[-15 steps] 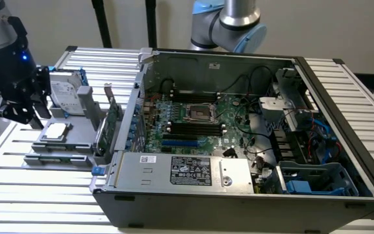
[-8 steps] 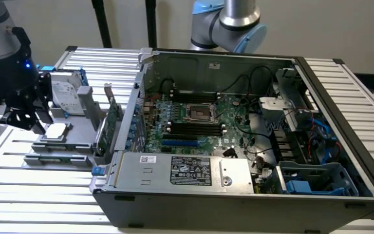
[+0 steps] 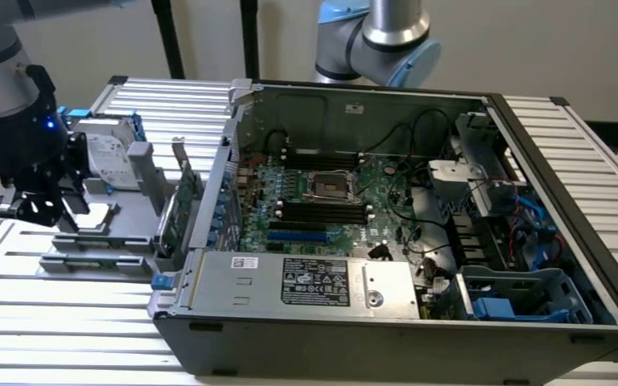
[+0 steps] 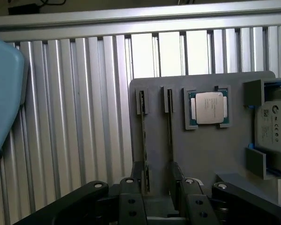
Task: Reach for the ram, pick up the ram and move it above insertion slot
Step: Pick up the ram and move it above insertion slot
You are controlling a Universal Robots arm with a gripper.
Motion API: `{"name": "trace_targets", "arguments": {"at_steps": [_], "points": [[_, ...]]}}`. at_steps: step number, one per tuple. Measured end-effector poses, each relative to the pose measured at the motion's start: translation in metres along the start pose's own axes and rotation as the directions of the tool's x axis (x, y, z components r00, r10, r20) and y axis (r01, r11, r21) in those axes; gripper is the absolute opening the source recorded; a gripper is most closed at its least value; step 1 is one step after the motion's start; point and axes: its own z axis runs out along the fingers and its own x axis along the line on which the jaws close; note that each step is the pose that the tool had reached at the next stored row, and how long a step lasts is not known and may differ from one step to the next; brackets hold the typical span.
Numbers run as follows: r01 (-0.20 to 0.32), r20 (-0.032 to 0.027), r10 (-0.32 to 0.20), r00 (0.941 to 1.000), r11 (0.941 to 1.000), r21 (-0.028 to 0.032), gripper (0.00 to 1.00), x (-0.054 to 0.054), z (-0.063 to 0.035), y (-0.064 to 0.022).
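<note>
Case: a computer case (image 3: 566,161) lies on its side, open, on a slatted metal table (image 3: 62,322).
In the case: a green motherboard (image 3: 282,177) with black slots (image 3: 325,213) and a square socket (image 3: 325,186). A grey power supply (image 3: 309,281) runs along the near edge. Cables and a drive cage (image 3: 513,293) sit toward the exterior view's right.
Tray: a grey tray (image 4: 225,154) lies on the table just beside the case, on the exterior view's left.
In the tray: two thin sticks stand on edge in parallel grooves, the ram (image 4: 144,140) and a second stick (image 4: 170,126). Next to them a CPU (image 4: 208,108) lies flat in a square recess. A hard drive (image 4: 274,126) sits between grey blocks. An upright green card (image 3: 186,205) stands at the side nearest the case.
Claw: the gripper (image 4: 156,172) hangs low over the tray, well apart from the case. Its two black fingers (image 4: 136,180) are spread wide, and nothing is clamped between them.
Contact: whether a finger touches either stick cannot be told.
Ram and claw: the ram is the stick farther from the CPU. It sits in its groove, and its near end runs into the gap between the fingers, close to one of them. The second stick ends at the tip of the other finger.
Ram and slots: the ram is in the tray, outside the case.
</note>
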Motion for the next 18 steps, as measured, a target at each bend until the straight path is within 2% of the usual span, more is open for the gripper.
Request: {"name": "trace_targets", "arguments": {"at_steps": [18], "points": [[0.009,-0.0003,-0.009,1.0000,1.0000,0.0001,0.36,0.010,0.0327,-0.0018]]}}
